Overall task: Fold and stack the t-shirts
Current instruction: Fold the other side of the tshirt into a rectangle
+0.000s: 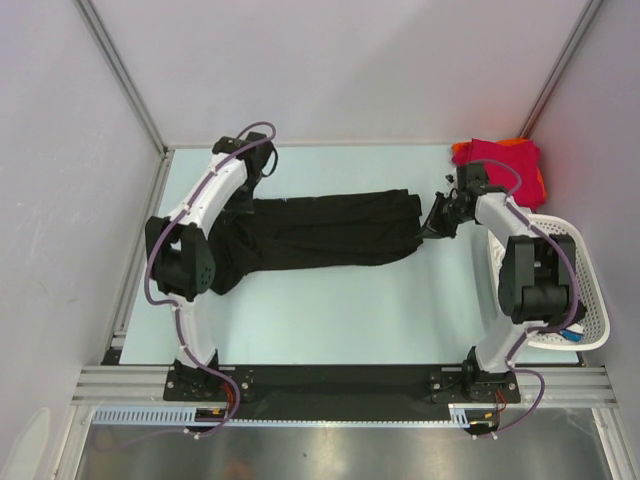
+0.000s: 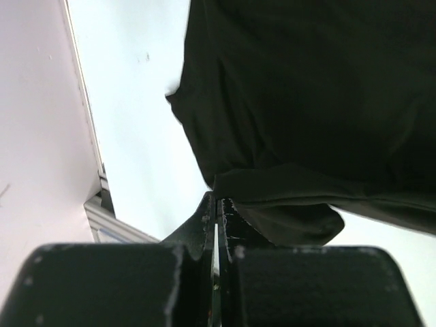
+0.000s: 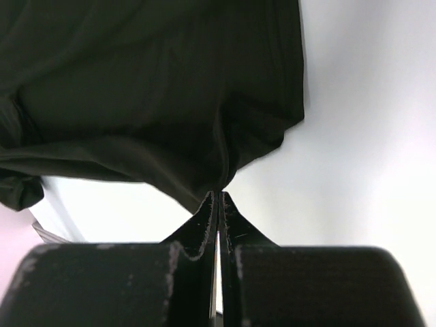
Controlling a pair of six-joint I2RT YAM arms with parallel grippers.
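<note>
A black t-shirt (image 1: 330,230) lies stretched lengthwise across the middle of the table. My left gripper (image 1: 250,200) is shut on its left edge; in the left wrist view the jaws (image 2: 218,199) pinch the black cloth (image 2: 306,102). My right gripper (image 1: 437,222) is shut on its right edge; in the right wrist view the closed tips (image 3: 219,193) pinch a gathered point of the cloth (image 3: 150,88). A crimson red t-shirt (image 1: 503,160) lies folded at the back right on top of an orange t-shirt (image 1: 461,152), whose edge shows at the left.
A white lattice basket (image 1: 585,310) stands at the right edge beside my right arm. Grey walls and metal rails (image 1: 140,240) bound the table on three sides.
</note>
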